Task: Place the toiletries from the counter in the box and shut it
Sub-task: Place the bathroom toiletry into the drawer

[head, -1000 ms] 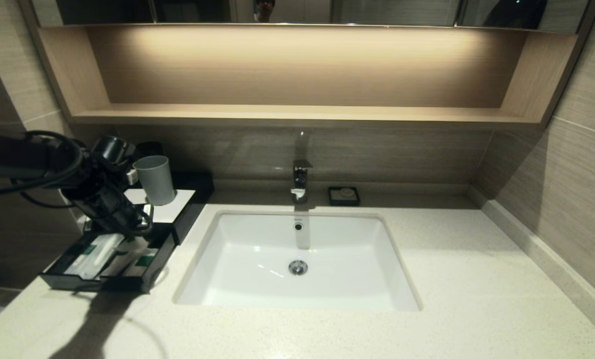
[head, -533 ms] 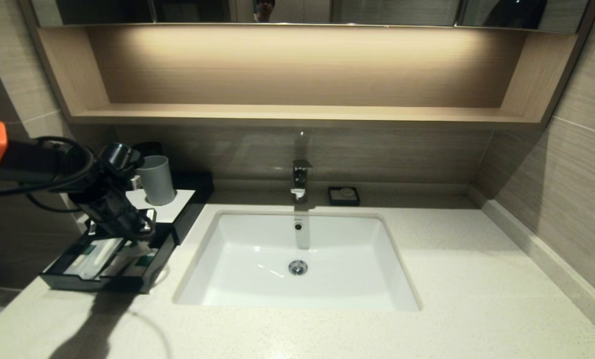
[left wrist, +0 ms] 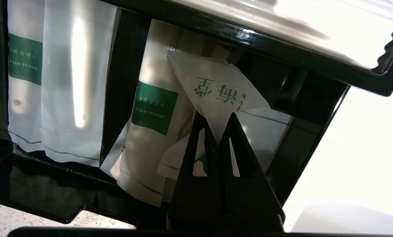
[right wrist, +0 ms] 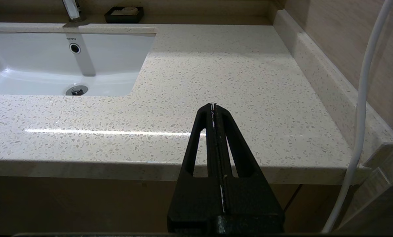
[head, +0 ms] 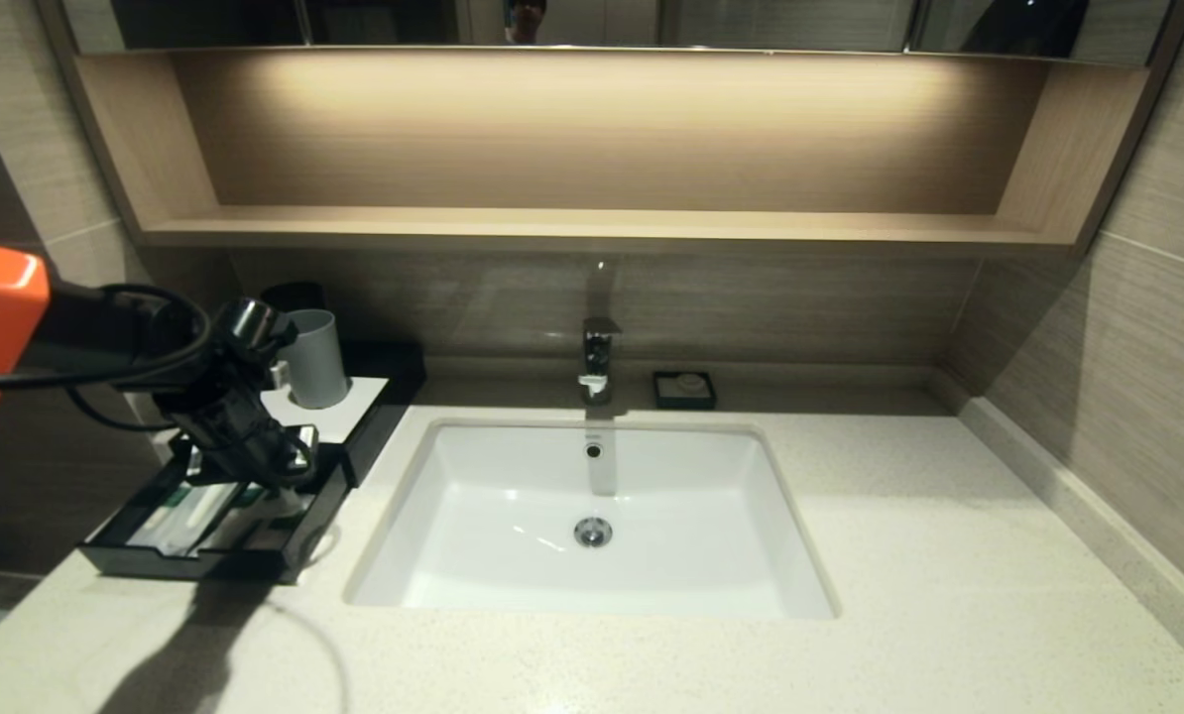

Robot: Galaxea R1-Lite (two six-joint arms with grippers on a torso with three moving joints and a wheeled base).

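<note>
Since a second ago: left arm has shifted toward the right of the head frame and a little lower, its orange segment now larger at the left edge; drawer, grey cup and packets unchanged in place.

Left arm: enters from the left edge of the head frame, cabled wrist angled down and rightward. Left gripper [head: 290, 474] sits over the pulled-out drawer [head: 195, 565] at the lower left, near the drawer's right side.

Jaws, left: pressed together, pinching the corner of a small white sachet [left wrist: 216, 90] printed with green characters. Sachet stands tilted above the drawer contents, leaning over the nearer packet.

Box [head: 379, 421]: black, white top panel, on the tabletop [head: 850, 555] at the left of the sink [head: 592, 516]; drawer open toward the viewer.

Toiletries in the drawer: one toothbrush packet [left wrist: 150, 131] with a green label, lying lengthwise just beside the jaws; a second toothbrush packet [left wrist: 51, 82] with a green label, at the far side of the drawer in the wrist view, a dark gap between the two.

Grey cup [head: 312, 357]: upright on the box's white panel, just behind the wrist.

Right gripper [right wrist: 214, 107]: parked off the front edge of the tabletop at the right of the sink; jaws closed, holding nothing.

Soap dish [head: 684, 389]: black, beside the faucet [head: 597, 362], at the back of the tabletop.
</note>
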